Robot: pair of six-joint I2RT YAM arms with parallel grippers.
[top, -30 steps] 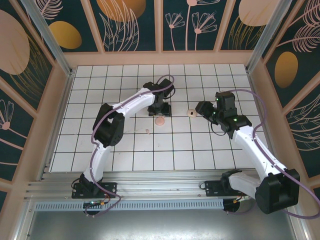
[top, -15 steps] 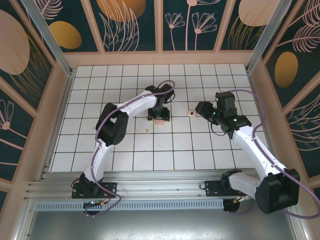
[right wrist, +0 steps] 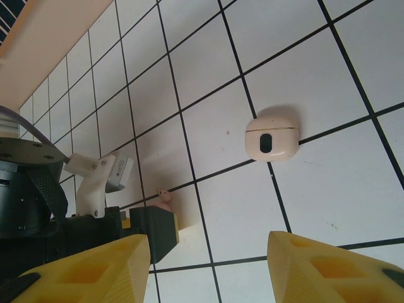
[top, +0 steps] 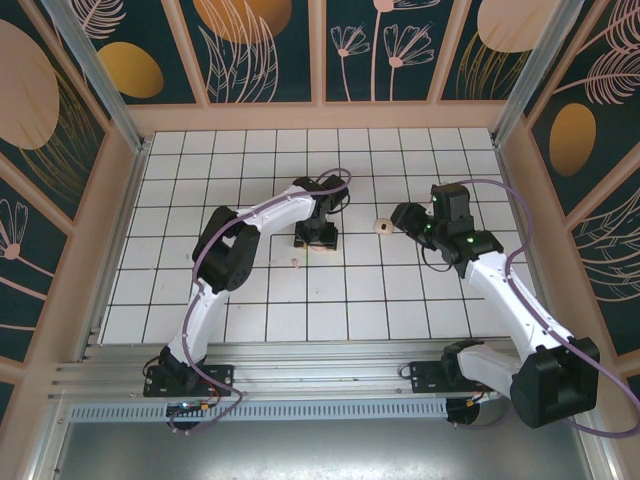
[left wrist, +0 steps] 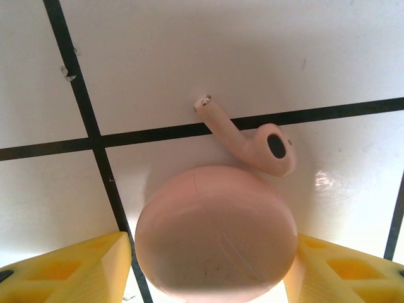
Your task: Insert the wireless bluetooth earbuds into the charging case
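White grid-tiled table, arms reaching in from the near edge. Farthest left, a pale speck lay alone on a tile, too small to identify. Right of it, the left gripper pointed down at the table near the middle of the grid. In its wrist view the yellow fingers stood partly spread, one at each side of the charging case. The case, a smooth salmon-pink oval, filled the gap between them and sat on the table across a black grid line. Whether the fingers pressed on it or only flanked it, could not tell. Just beyond the case lay one earbud, pale pink, flat on the tile. Its stem ran up and left over a grid line, and its rounded head (dark oval opening facing up) was just beside the case's far rim; contact between them unclear. Farther right, a cream box with rounded corners and a dark oval mark rested on a grid line, apart from the left gripper. Farthest right, the right gripper hung above the tiles with its jaws about half open and nothing between them, the cream box ahead of it and untouched
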